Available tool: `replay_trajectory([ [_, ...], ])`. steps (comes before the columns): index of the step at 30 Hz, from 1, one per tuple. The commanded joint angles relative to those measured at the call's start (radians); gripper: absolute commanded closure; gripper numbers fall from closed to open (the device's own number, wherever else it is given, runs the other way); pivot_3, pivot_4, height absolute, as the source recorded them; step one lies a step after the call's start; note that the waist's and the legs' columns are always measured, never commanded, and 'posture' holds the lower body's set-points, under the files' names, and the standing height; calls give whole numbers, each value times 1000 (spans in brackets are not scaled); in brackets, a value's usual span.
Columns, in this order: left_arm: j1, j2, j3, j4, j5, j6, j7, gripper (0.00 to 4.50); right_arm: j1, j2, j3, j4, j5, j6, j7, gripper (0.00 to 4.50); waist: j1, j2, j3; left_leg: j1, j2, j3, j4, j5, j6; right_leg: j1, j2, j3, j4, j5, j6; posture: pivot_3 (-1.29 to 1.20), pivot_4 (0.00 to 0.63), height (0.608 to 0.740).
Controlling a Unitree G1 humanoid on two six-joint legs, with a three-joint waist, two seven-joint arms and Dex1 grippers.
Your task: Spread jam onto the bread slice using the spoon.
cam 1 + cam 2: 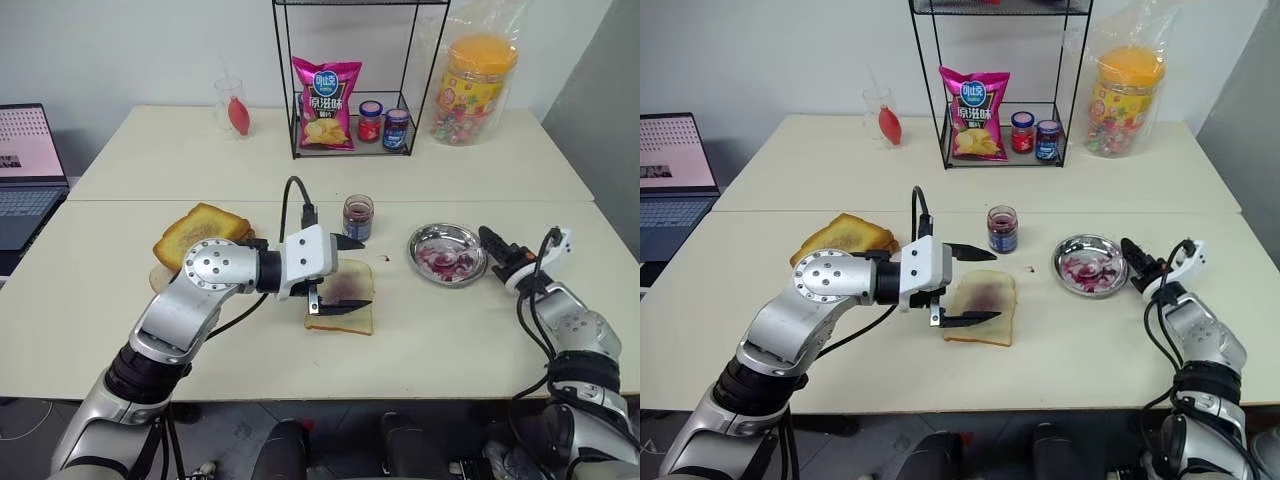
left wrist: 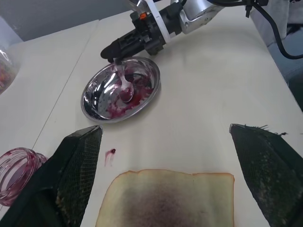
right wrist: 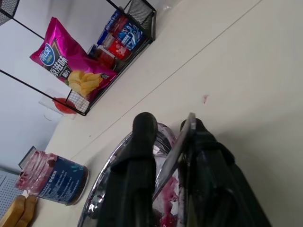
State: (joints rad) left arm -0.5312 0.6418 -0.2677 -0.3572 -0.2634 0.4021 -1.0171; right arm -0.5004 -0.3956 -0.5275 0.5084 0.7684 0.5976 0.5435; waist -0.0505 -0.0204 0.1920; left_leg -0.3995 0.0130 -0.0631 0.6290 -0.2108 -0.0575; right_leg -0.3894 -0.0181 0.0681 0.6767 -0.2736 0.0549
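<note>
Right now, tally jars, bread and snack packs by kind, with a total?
Small glass jars: 4, open jam jar, red-labelled lidded jar, blue-labelled lidded jar, lidded jar partly behind the crisp bag
White bread slice with purple smear: 1
Golden toasted bread stack: 1
Pink crisp bag: 1
Orange-lidded candy tub: 1
Total: 8

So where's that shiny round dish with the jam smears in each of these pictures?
Left eye: the steel dish lies right of the bread slice.
Right eye: same place.
Left wrist: beyond the bread.
Right wrist: behind the fingers.
Shared landmark: the jam jar.
</note>
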Motion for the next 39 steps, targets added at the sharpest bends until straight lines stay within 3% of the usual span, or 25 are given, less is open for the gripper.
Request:
replay_trajectory([
  [1, 3, 13, 39, -22, 1, -26, 3, 0, -6, -24, -19, -15, 12, 4, 15, 4444, 0, 0, 0, 0, 0, 0, 0, 0, 0, 0, 0, 0, 0, 0, 0, 0, 150, 740],
  [12, 31, 21, 74, -15, 5, -23, 35, 0, 68, -46, -30, -150, 43, 44, 18, 4444, 0, 0, 0, 0, 0, 1, -1, 0, 0, 0, 0, 1, -2, 0, 1, 0, 150, 740],
  [16, 73, 21, 176, -14, 6, 22, 147, 0, 90, -10, 8, -521, 127, 111, -81, 4444, 0, 1, 1, -1, 0, 1, -1, 0, 0, -1, 0, 1, -2, 0, 1, 0, 150, 740],
  [21, 123, 26, 252, -6, 32, 63, 249, 0, -64, 18, 121, -697, 82, 106, -214, 4444, -19, 2, 2, -1, 1, 3, -1, 0, 0, -4, 1, 3, 1, 0, 1, 0, 150, 740],
  [27, 142, -3, 278, 7, 19, 108, 317, 0, -223, 44, 289, -663, -43, 66, -240, 4444, -16, 2, 2, -2, 1, 2, -2, 0, 0, -5, 1, 2, 0, 0, 1, 0, 150, 740],
  [30, 169, -24, 307, 28, -6, 143, 342, 0, -348, 90, 427, -543, -174, -19, -200, 4444, -11, 2, 2, -4, 1, 3, -2, 0, 0, -6, 0, 3, -1, 0, 1, 0, 150, 740],
  [39, 172, -37, 334, 2, -67, 215, 345, 0, -424, 147, 530, -324, -331, -186, -90, 4444, 0, 1, 1, -16, 0, 1, -1, 0, 0, -18, -1, 0, 2, 3, -4, 0, 150, 740],
])
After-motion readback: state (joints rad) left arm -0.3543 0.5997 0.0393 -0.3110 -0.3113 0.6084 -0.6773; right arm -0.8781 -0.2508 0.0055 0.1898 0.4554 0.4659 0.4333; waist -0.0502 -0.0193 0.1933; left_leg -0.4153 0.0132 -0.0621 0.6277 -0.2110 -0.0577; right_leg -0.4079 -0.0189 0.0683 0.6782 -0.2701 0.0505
